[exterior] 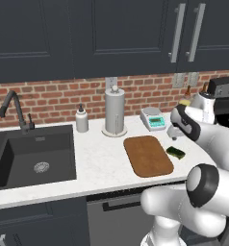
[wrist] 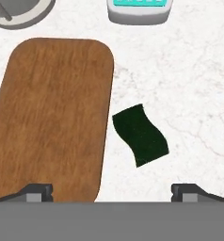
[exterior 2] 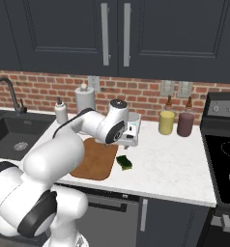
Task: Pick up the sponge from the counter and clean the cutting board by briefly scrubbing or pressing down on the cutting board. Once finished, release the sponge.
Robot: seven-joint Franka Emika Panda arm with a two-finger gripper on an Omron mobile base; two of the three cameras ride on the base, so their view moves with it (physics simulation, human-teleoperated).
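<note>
In the hand view the sponge lies on the white counter just right of the cutting board, centre-right of frame, its long axis slanting upper left to lower right, straight ahead of the empty claw, fingers wide apart.

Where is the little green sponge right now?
The sponge lies on the white counter, just off the right edge of the brown cutting board, in front of the small scale.
</note>
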